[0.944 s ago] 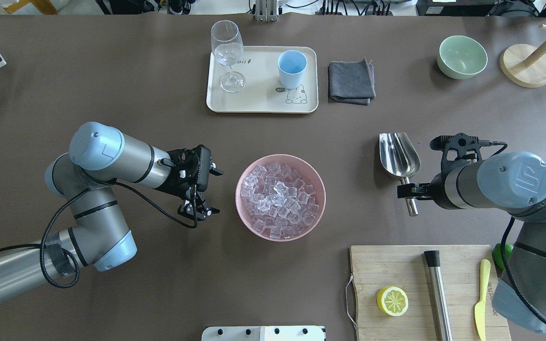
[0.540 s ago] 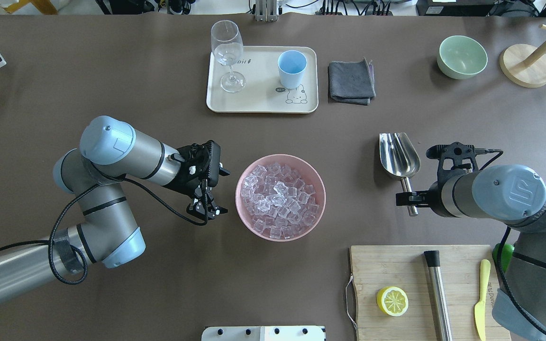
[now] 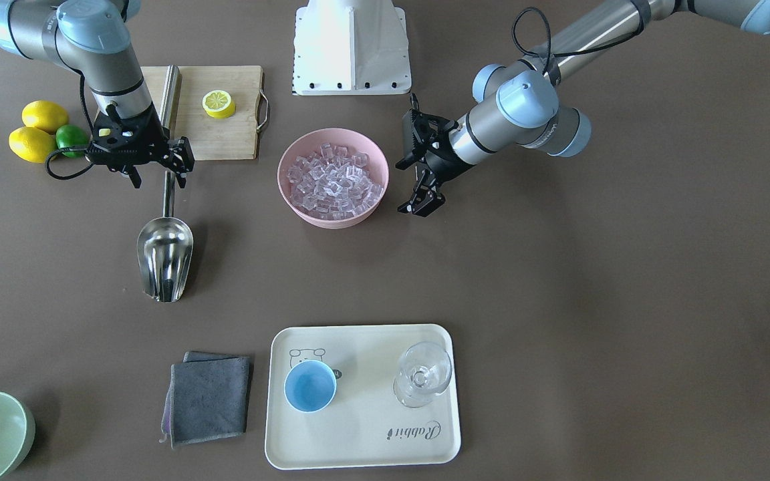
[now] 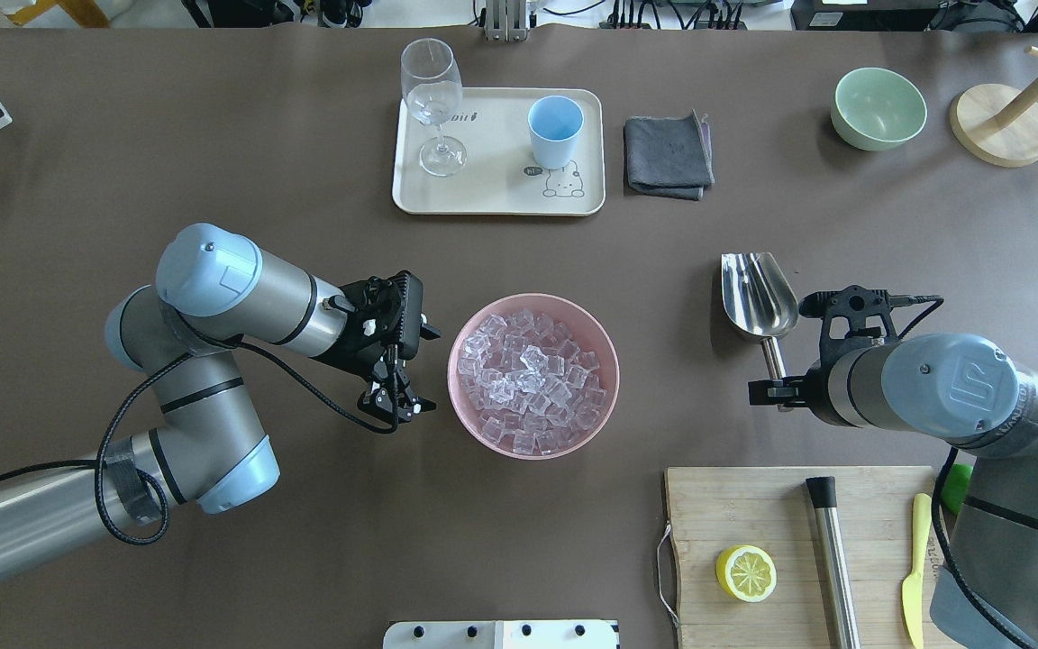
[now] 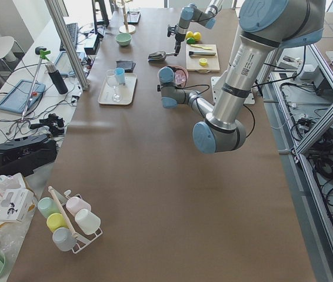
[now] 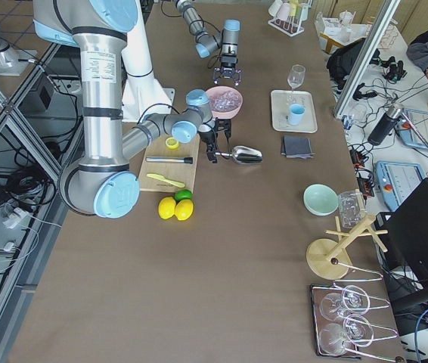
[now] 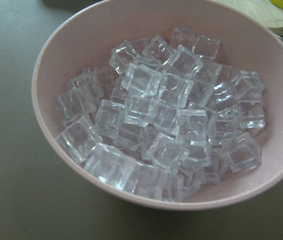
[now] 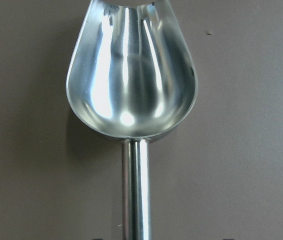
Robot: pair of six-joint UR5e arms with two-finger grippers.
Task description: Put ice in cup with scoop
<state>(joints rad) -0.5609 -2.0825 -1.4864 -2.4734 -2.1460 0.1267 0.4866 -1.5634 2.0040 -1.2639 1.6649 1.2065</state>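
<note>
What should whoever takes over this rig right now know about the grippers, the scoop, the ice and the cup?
Left gripper: open, holding nothing, beside the pink bowl.
Right gripper: open, straddling the handle of the scoop, not closed on it.
The scoop lies empty on the table.
All the ice in view is in the pink bowl.
The cup stands upright and empty on the tray.
Done: right gripper lined up on the handle.
Left: grip the scoop, scoop the ice, carry it to the cup and tip it in.
</note>
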